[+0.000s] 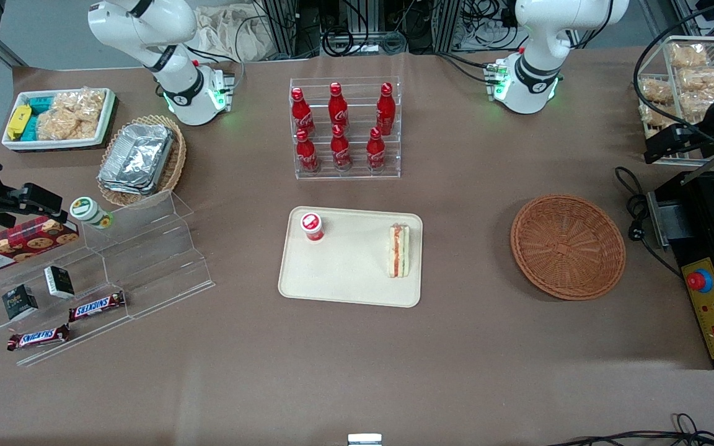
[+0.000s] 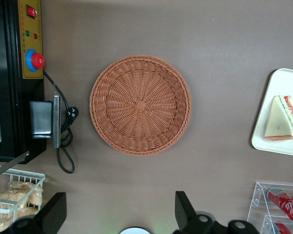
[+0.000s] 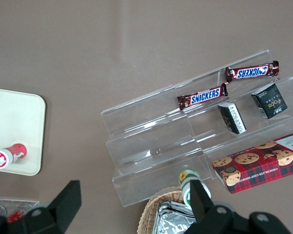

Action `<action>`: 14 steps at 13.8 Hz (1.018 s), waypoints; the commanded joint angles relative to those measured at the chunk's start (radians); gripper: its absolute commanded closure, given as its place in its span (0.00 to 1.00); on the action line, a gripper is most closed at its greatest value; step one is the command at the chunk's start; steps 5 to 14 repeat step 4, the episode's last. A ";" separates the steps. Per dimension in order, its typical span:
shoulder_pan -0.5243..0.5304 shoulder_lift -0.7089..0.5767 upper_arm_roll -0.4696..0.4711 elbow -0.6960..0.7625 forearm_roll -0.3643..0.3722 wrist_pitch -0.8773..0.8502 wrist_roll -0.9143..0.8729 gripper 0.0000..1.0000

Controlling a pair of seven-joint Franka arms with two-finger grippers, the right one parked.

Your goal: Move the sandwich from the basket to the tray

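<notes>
Resting on the cream-beige tray (image 1: 344, 272), the sandwich (image 1: 399, 250) lies on its side near the tray edge that faces the working arm's end of the table (image 1: 357, 371), its red-orange and green filling showing along one long edge. A small red-capped bottle (image 1: 312, 226) lies on the same tray, well apart from the sandwich. The reddish-brown wicker basket (image 1: 568, 246) sits on the table toward the working arm's end, and it holds nothing. From how things lie, the placing looks done.

The end effector (image 2: 119, 214) hangs well above the table, near the basket and clear of it, with its two dark fingers (image 2: 184, 209) spread wide and nothing between them.

Little remains that could go wrong, but a few risks stand. The sandwich sits close to the tray's low rim, so any sideways brush from the arm as it moves could push it against the rim or over it onto the table. A low pass over the basket could catch its woven wall and drag it. The rack of red cola bottles (image 1: 344, 127) stands just beside the tray, farther from the front camera, and a wide swing of the arm could knock it.
</notes>
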State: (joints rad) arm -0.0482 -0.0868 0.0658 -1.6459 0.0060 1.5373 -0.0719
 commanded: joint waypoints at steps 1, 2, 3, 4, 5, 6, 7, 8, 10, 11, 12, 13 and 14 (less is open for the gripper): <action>-0.001 0.021 0.005 0.057 -0.001 -0.040 0.018 0.00; -0.001 0.019 0.005 0.058 -0.003 -0.039 0.017 0.00; -0.001 0.021 0.005 0.061 -0.003 -0.040 0.017 0.00; -0.001 0.019 0.005 0.061 -0.001 -0.043 0.012 0.00; -0.001 0.019 0.005 0.061 -0.001 -0.043 0.012 0.00; -0.001 0.019 0.005 0.061 -0.001 -0.043 0.012 0.00; -0.001 0.019 0.005 0.061 -0.001 -0.043 0.012 0.00; -0.001 0.019 0.005 0.061 -0.001 -0.043 0.012 0.00; -0.001 0.019 0.005 0.061 -0.001 -0.043 0.012 0.00; -0.001 0.019 0.005 0.061 -0.001 -0.043 0.012 0.00; -0.001 0.019 0.005 0.061 -0.001 -0.043 0.012 0.00; -0.001 0.019 0.005 0.061 -0.001 -0.043 0.012 0.00; -0.001 0.019 0.005 0.061 -0.001 -0.043 0.012 0.00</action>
